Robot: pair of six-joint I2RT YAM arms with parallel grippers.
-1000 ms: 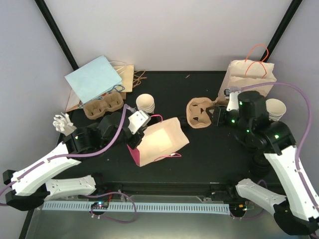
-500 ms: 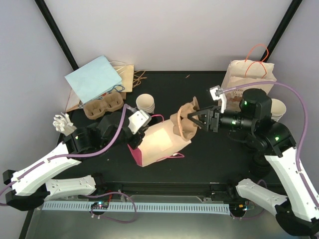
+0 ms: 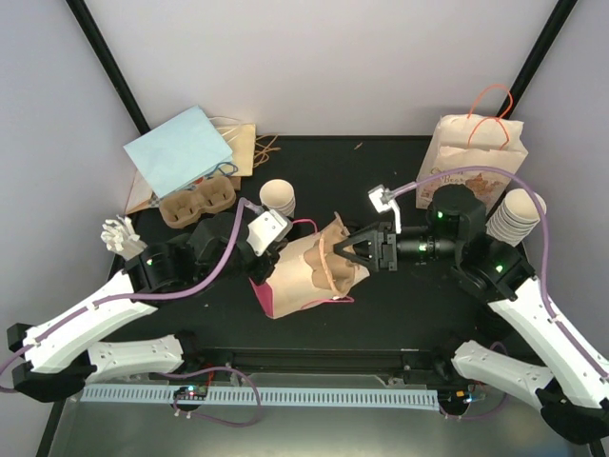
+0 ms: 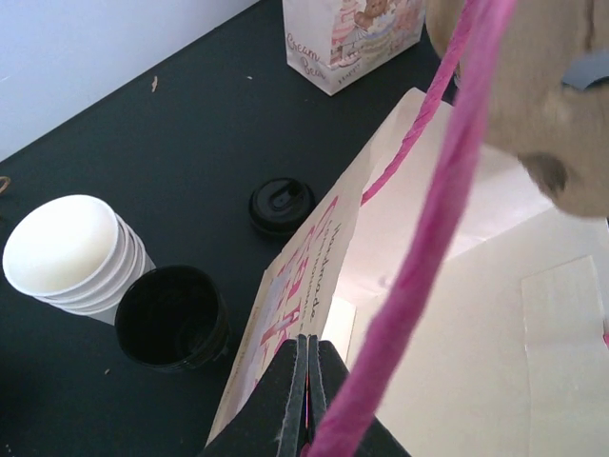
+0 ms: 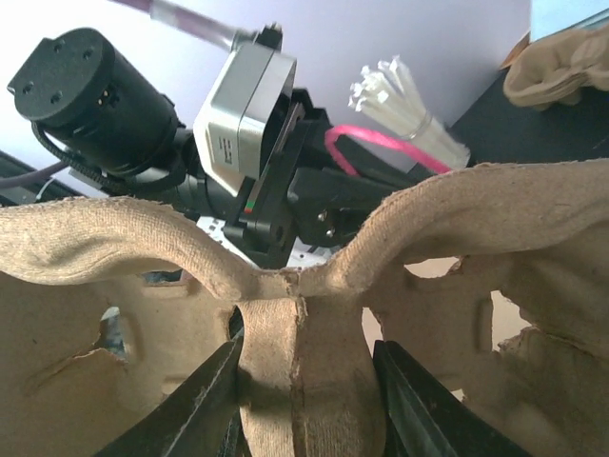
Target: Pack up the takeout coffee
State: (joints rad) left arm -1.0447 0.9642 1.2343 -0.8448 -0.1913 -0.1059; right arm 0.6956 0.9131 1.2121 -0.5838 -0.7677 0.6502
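Black tabletop point(image 3: 409, 307); left pincer point(image 4: 306, 367) tight on rim of paper bag point(image 4: 476, 324), right pincer point(image 5: 304, 395) snug around rib of cup carrier point(image 5: 457, 219).

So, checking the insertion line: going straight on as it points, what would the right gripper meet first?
Probably the open mouth of the paper bag, led by the pulp cup carrier in the right gripper; the left gripper pinches its rim beyond.

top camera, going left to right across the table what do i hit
bundle of white zip ties → empty cup carrier → stack of paper cups → held cup carrier → printed paper bag with orange handles (pink-handled bag skipped, it overlaps)
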